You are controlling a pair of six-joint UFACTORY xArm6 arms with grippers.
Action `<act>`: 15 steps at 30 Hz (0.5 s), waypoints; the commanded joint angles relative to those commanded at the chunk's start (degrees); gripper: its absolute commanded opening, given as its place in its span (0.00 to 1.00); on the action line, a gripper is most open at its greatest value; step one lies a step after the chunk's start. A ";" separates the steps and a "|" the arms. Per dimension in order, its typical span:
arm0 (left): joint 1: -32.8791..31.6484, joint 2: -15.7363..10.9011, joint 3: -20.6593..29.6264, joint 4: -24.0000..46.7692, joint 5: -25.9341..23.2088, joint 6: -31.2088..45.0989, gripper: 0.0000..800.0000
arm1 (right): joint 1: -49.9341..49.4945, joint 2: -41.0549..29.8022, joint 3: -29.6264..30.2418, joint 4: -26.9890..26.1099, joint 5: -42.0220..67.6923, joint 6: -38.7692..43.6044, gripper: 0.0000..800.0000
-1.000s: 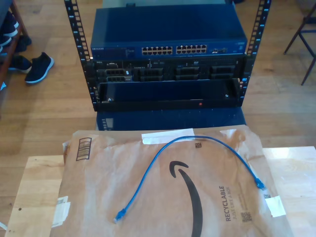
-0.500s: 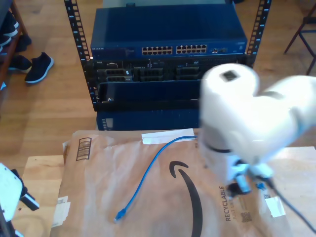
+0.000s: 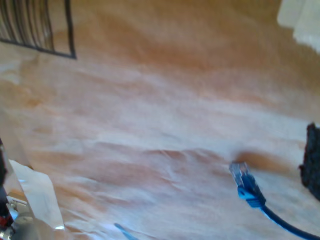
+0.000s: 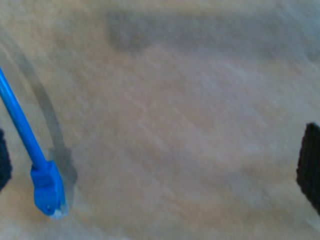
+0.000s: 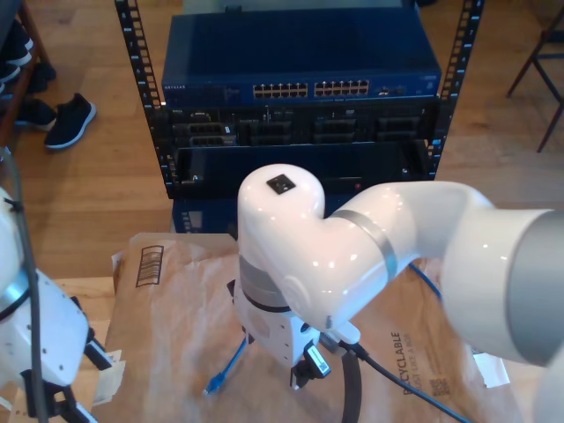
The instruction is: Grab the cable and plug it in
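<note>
the cable [image 5: 222, 368] is seen lying on the brown paper mailer [image 5: 167, 308] at the near side of the exterior view, one plug end just left of the big white arm [image 5: 352, 256] that reaches in from the exterior view's right. in the first wrist view a clear plug [image 3: 242, 175] on its blue boot is lying flat on the paper, with nothing clamped on it. in the second wrist view another blue plug end [image 4: 48, 190] is lying close beside one dark pad [image 4: 309, 167]'s opposite number, the two pads set well apart, so my second gripper is judged wide open and holding nothing. how far my first gripper is spread cannot be told. the network switch [image 5: 300, 75] with its row of ports is waiting at the far side, in the rack [image 5: 141, 106]. the risk from here: the thin plug could be nudged sideways on the slick paper as the pads close, or be pinched on the boot at a skew, leaving it misaligned for a port; the crinkled paper could also be dragged along.
</note>
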 joint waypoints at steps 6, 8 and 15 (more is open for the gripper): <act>-3.16 -0.09 0.09 0.00 0.00 -2.64 1.00 | 0.79 8.62 -6.15 0.00 -1.58 -1.67 0.97; -3.16 -0.18 0.18 0.09 0.09 -2.55 1.00 | 0.79 9.85 -7.47 0.00 -1.93 -2.11 0.97; -3.08 -0.09 0.88 0.18 -0.70 -2.37 1.00 | 0.88 12.40 -9.23 -0.09 -1.93 -2.29 0.97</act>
